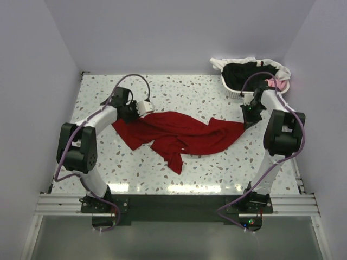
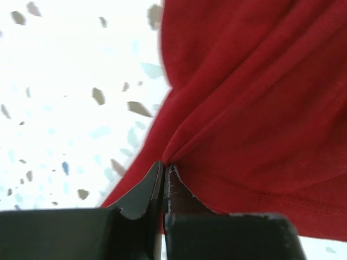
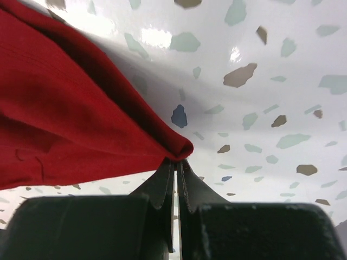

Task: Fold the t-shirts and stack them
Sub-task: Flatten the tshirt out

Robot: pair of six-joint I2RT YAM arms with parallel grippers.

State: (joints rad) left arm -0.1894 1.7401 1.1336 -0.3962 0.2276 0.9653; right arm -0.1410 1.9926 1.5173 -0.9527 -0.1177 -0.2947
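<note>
The dark red t-shirt lies stretched and rumpled across the middle of the speckled table. My left gripper is shut on its left end; in the left wrist view the cloth bunches at the closed tips. My right gripper is shut on its right end; in the right wrist view a fold of the cloth is pinched at the tips, lifted off the table. A black t-shirt, a white one and a pink one lie in the basket.
The white slotted basket stands at the back right corner, just behind my right arm. White walls close the table on the left, back and right. A metal rail runs along the near edge.
</note>
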